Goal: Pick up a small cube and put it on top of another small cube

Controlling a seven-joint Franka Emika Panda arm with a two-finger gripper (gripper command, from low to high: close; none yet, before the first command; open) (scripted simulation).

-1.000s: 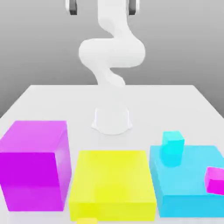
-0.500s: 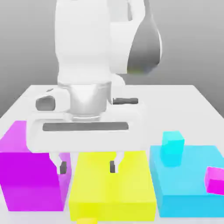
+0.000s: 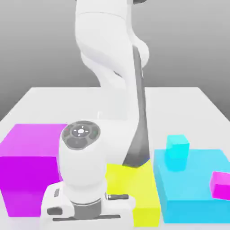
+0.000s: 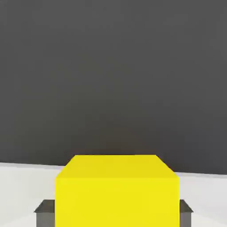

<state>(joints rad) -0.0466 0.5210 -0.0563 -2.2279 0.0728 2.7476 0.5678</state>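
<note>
**Tool down at the front of the bench, around a small yellow cube**

From my station, the exterior view showed the white robot arm bent forward and down over the white bench, its wrist and hand low at the near edge, in front of the large yellow block. That block sat between the large magenta block on the exterior view's left and the large cyan block on the exterior view's right; the three stood just beside one another in a row. The arm covered much of the yellow block's near-left part.

On top of the cyan block stood a small cyan cube, near its back left corner as that view had it. A small magenta cube rested at the cyan block's right side, tilted; I could not tell whether it lay on the top face or leaned against the side.

In the hand view, a small yellow cube sat on the bench, squarely between the two dark fingertips of the tool, one tip showing past each side of it. The fingers were spread to either side of the cube, and I could not tell whether the pads were touching its faces, so I could not call the tool open or closed on it.
</note>
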